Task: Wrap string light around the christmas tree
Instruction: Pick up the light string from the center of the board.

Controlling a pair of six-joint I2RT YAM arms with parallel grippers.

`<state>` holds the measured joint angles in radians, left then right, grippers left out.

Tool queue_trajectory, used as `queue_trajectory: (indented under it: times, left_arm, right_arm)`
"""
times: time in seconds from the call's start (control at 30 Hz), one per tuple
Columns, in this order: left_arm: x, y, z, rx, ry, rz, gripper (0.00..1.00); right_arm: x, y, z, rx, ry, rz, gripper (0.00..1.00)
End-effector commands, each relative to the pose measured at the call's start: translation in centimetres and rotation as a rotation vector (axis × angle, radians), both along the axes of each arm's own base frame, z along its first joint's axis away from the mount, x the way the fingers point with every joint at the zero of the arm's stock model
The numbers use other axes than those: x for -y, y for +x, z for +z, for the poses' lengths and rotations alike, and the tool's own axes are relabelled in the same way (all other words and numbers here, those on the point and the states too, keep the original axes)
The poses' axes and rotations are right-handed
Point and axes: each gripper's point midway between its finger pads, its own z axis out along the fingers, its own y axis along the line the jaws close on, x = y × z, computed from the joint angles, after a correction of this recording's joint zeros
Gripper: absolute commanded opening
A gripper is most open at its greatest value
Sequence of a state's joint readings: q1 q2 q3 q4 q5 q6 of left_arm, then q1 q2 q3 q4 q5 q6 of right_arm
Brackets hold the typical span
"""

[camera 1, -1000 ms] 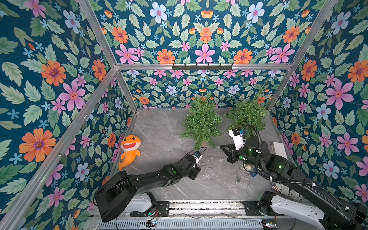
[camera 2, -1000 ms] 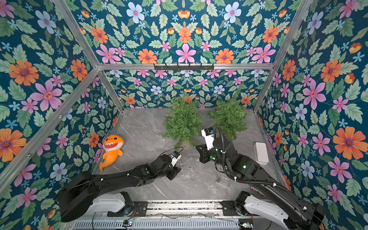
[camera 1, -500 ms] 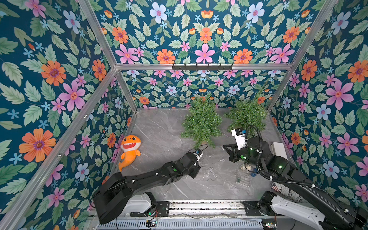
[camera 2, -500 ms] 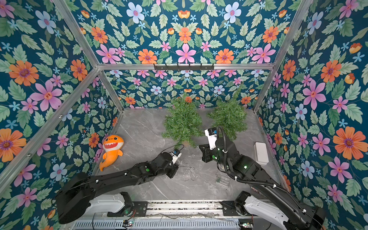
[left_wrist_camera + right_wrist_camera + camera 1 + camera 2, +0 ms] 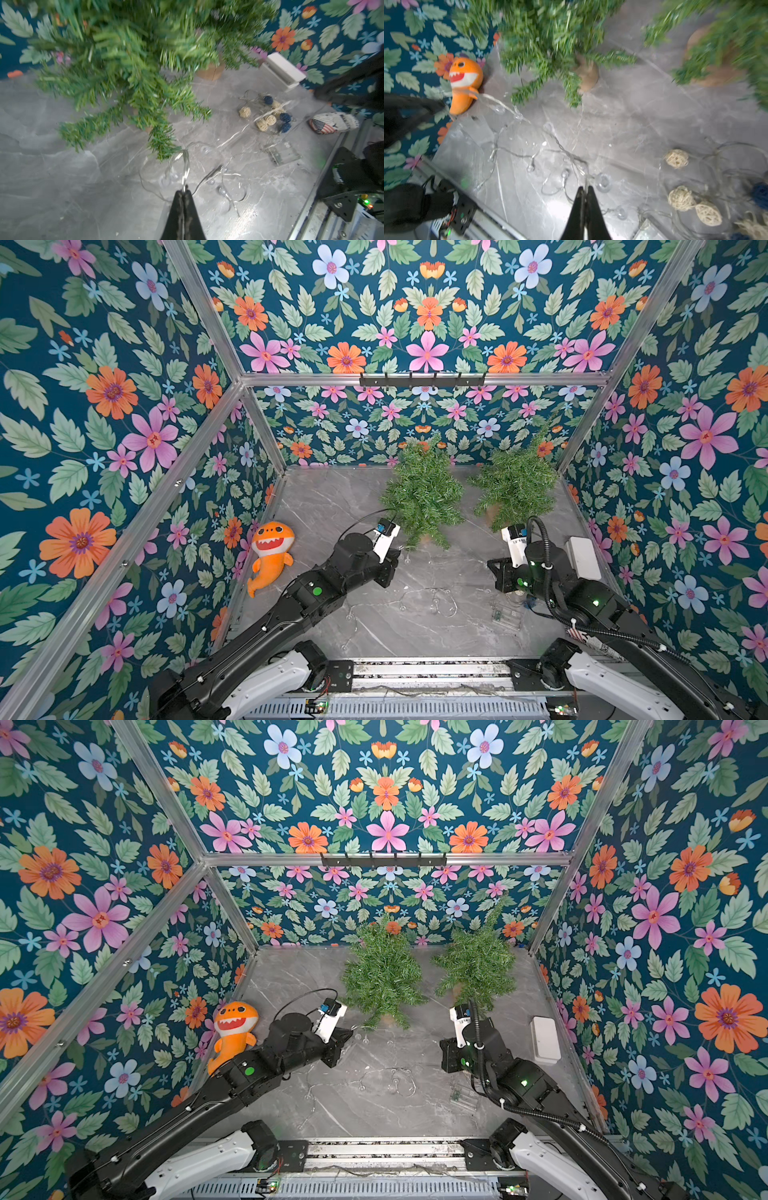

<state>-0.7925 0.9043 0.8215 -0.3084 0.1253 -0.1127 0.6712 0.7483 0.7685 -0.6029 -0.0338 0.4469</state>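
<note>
The left claw [image 5: 184,192] is clenched on the string light [image 5: 185,166] beside the tree [image 5: 133,68]; the right claw [image 5: 585,188] has tips nearly together at it, grip unclear.

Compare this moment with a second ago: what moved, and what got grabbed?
The left gripper closed its fingers on the string light and carried it away from the base to the low branches of the christmas tree. The right gripper shifted slightly to its own side. The other tree and the orange shark toy stayed put.
</note>
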Motion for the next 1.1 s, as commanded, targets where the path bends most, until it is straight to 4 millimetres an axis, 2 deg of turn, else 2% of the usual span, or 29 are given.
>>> queue_trajectory:
  times: [0.0,0.07,0.13,0.2,0.27,0.33,0.43,0.47,0.63,0.77,0.8,0.87,0.97,1.03,1.07]
  left_arm:
    - [0.7,-0.8,0.9,0.022,0.031,-0.103,0.0]
    - [0.7,-0.8,0.9,0.017,0.057,-0.115,0.0]
    - [0.6,-0.7,1.0,0.014,0.073,-0.114,0.0]
    - [0.5,-0.7,1.5,0.025,0.065,-0.12,0.0]
    - [0.6,-0.8,2.3,0.033,0.052,-0.131,0.0]
    - [0.7,-0.9,3.3,0.045,0.036,-0.14,0.0]
    - [0.9,-1.0,4.9,0.067,0.021,-0.152,0.0]
    - [0.9,-1.0,5.2,0.07,0.023,-0.154,0.0]
    - [0.7,-1.1,6.1,0.093,0.036,-0.164,0.0]
    - [0.1,0.0,7.0,0.132,0.054,-0.106,0.0]
    - [-0.2,0.4,7.4,0.148,0.055,-0.084,0.0]
    - [-0.9,1.2,8.7,0.182,0.047,-0.032,0.0]
    - [-2.2,2.6,10.7,0.23,0.029,0.057,0.0]
    - [-2.9,3.4,11.7,0.244,0.029,0.099,0.0]
    - [-3.1,3.6,11.9,0.243,0.03,0.11,0.0]
  right_arm:
    - [-1.0,-1.1,-0.4,-0.02,0.0,0.085,0.38]
    - [-1.0,-0.9,0.8,0.024,-0.005,0.089,0.5]
    - [-2.2,-1.1,2.3,0.073,0.038,0.142,0.61]
    - [-4.0,-1.3,2.6,0.081,0.056,0.205,0.67]
    - [-6.0,-1.5,2.3,0.106,0.031,0.269,0.69]
    - [-7.2,-1.0,1.9,0.146,-0.018,0.287,0.7]
    - [-6.8,0.2,1.7,0.172,-0.045,0.237,0.71]
    - [-6.9,0.1,1.8,0.169,-0.023,0.255,0.73]
    - [-7.7,-1.6,1.4,0.093,0.028,0.343,0.76]
    - [-6.5,-2.7,3.0,0.11,0.109,0.339,0.75]
    - [-5.8,-2.7,2.7,0.092,0.11,0.324,0.73]
    - [-4.4,-2.9,0.7,0.016,0.04,0.288,0.69]
    - [-3.8,-4.0,-1.7,-0.08,-0.008,0.297,0.69]
    - [-4.2,-4.7,-1.9,-0.092,0.047,0.315,0.71]
    - [-5.0,-5.5,-1.2,-0.095,0.123,0.358,0.74]
